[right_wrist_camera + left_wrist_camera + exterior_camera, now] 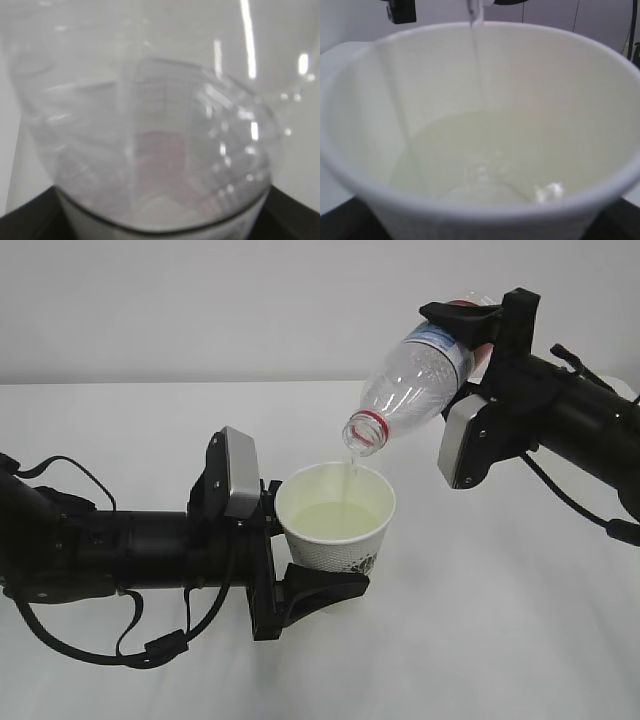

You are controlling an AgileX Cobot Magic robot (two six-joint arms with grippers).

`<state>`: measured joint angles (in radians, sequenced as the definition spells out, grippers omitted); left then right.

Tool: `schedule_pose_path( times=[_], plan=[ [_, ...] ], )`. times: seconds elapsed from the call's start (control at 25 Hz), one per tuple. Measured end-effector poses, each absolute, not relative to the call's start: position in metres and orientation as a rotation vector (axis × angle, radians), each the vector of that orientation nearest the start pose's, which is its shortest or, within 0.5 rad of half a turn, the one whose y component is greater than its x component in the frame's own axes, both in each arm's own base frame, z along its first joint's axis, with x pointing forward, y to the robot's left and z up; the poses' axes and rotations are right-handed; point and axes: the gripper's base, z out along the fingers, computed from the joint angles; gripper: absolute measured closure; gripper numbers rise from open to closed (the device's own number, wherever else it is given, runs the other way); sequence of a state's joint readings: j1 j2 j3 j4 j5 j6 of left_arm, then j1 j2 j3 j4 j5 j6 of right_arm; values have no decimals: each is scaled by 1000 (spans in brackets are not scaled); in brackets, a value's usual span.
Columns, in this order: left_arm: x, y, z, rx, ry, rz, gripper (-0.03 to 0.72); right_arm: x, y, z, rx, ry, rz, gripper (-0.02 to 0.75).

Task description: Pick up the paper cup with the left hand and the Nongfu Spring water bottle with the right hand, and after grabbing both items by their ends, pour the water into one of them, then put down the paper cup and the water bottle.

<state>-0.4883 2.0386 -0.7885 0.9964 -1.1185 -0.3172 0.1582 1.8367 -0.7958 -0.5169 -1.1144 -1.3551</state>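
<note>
My left gripper is shut on the lower part of the paper cup and holds it upright above the table. The cup is partly filled with water. In the left wrist view the cup's rim fills the frame, with a pool of water inside. My right gripper is shut on the base end of the Nongfu Spring water bottle. The bottle tilts mouth down over the cup, and a thin stream falls in. In the right wrist view the clear bottle blocks almost everything.
The white table spreads under both arms, with a pale wall behind. Black cables loop beneath the left arm. No other objects show.
</note>
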Motion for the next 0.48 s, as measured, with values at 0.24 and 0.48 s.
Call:
schedule_pose_path(
  times=[0.24, 0.48],
  plan=[
    [266, -219, 117, 1213, 1442, -948, 89, 345, 96, 202, -1390, 650, -828, 197],
    [266, -219, 117, 1213, 1442, -948, 89, 345, 96, 202, -1389, 649, -828, 197]
  ],
)
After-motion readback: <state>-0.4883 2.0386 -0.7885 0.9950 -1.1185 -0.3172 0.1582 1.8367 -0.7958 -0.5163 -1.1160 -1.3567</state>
